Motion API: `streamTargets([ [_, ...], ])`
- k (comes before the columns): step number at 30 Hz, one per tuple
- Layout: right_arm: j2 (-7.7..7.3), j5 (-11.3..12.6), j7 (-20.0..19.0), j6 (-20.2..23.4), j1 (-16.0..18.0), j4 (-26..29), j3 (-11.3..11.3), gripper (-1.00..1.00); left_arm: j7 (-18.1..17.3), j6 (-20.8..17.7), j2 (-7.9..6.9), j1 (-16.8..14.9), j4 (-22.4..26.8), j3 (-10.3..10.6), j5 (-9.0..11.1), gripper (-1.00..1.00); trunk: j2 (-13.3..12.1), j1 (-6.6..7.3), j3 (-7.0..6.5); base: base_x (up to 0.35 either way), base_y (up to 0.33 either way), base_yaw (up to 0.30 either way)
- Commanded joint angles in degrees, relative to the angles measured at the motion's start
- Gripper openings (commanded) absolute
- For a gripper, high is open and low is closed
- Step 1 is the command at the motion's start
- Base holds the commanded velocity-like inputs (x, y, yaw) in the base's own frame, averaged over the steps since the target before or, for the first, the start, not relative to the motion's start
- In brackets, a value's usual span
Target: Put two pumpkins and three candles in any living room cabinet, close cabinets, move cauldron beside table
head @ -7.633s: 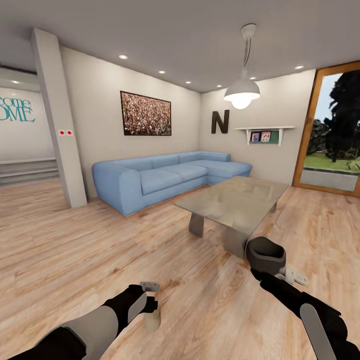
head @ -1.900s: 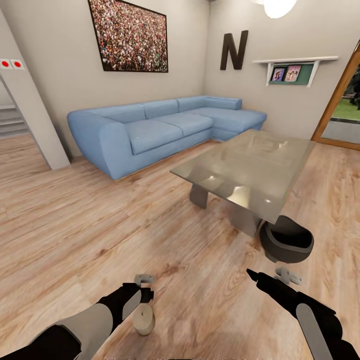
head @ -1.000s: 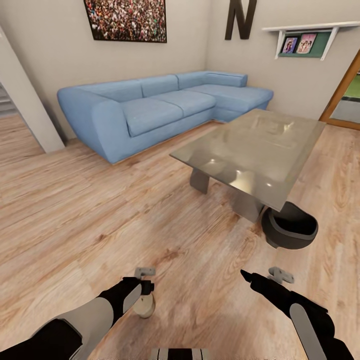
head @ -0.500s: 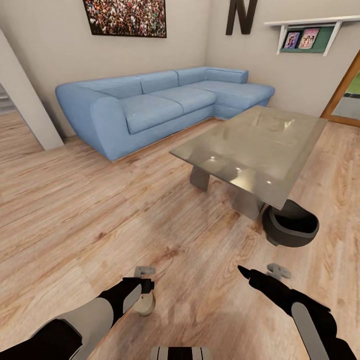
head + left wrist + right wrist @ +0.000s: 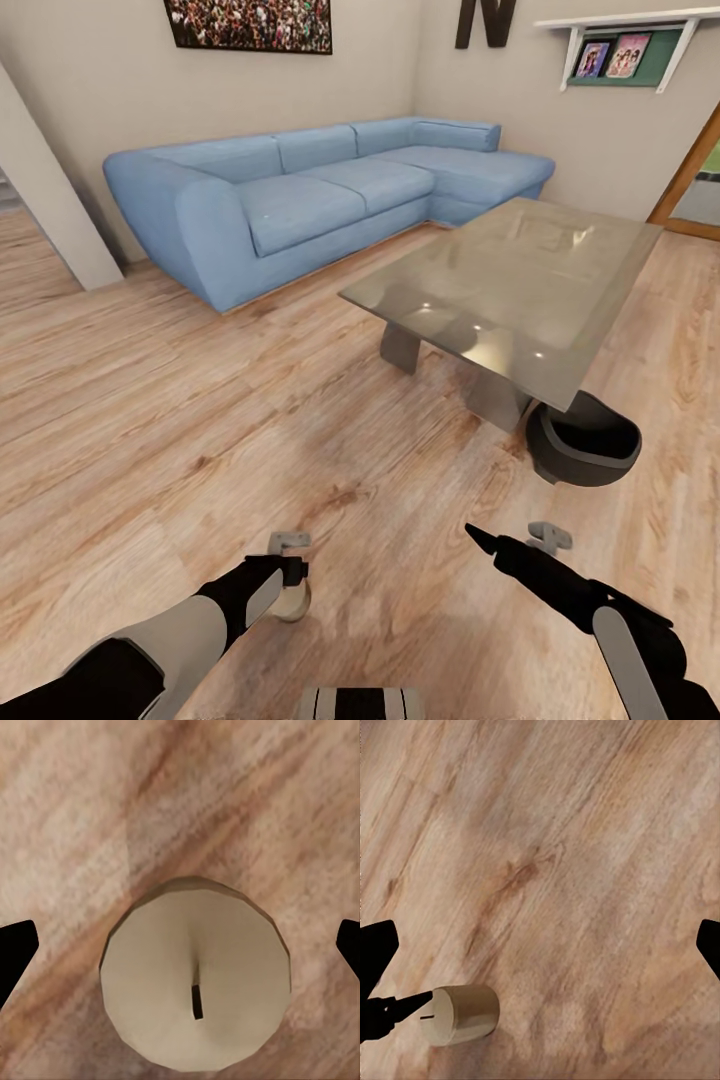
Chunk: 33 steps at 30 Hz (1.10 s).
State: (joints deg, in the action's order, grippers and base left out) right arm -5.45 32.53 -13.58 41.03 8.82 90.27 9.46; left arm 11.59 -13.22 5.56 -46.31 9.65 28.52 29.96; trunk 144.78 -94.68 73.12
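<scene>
The matte-black cauldron [image 5: 585, 450] stands on the wood floor, tucked against the near corner of the glass-topped table [image 5: 520, 285]. My right gripper [image 5: 490, 545] hovers open and empty a short way in front of the cauldron, its fingertips wide apart over bare floor [image 5: 540, 945]. My left gripper [image 5: 290, 575] is low over the floor, open over a beige candle [image 5: 292, 603]. In the left wrist view the candle [image 5: 195, 982] faces me wick end on; in the right wrist view it [image 5: 461, 1014] shows side-on. The pumpkins and the cabinet are out of view.
A long blue corner sofa [image 5: 300, 200] runs along the far wall behind the table. A white pillar [image 5: 50, 215] stands at the left and a wood-framed glass door [image 5: 690, 180] at the right. Open wood floor [image 5: 200, 400] spreads ahead of both arms.
The cauldron, held by my right gripper 7.6 s ago, now sits on the floor by the table. The right gripper has drawn back from it. The view has moved forward and tilted down.
</scene>
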Motion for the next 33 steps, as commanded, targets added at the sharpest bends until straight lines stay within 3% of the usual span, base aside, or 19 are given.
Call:
streamTargets([
  [1, 0.01, -0.1, -0.3, 0.3, 0.0, 0.0, 0.1, 1.00, 0.4, -0.3, -0.02, 0.0, 0.1, 0.5, 0.5, 1.00, 0.0, 0.01, 0.04, 0.000, 0.000, 0.000],
  [16, 0.07, 0.0, -0.4, 0.3, 0.0, -0.1, 0.1, 1.00, 0.4, -0.2, 0.06, 0.0, 0.2, 0.9, 0.5, 1.00, 0.2, -0.32, 2.92, 0.000, 0.000, 0.000],
  [22, 0.09, 0.0, -0.4, 0.3, 0.0, -0.2, 0.1, 1.00, 0.4, -0.1, 0.06, 0.0, 0.3, 0.9, 0.5, 1.00, 0.2, -0.32, 2.92, 0.000, 0.000, 0.000],
  [28, 0.12, 0.0, -0.4, 0.3, 0.0, -0.2, 0.1, 1.00, 0.4, 1.0, 0.06, 0.0, 0.3, 0.9, 0.5, 1.00, 0.3, -0.48, 4.25, 0.000, 0.000, 0.000],
  [33, 0.16, 0.0, -0.4, 0.3, 0.0, -0.2, 0.1, 1.00, 0.4, 1.3, 0.05, 0.0, 0.3, 0.9, 0.5, 1.00, 0.3, -0.48, 4.25, 0.000, 0.000, 0.000],
])
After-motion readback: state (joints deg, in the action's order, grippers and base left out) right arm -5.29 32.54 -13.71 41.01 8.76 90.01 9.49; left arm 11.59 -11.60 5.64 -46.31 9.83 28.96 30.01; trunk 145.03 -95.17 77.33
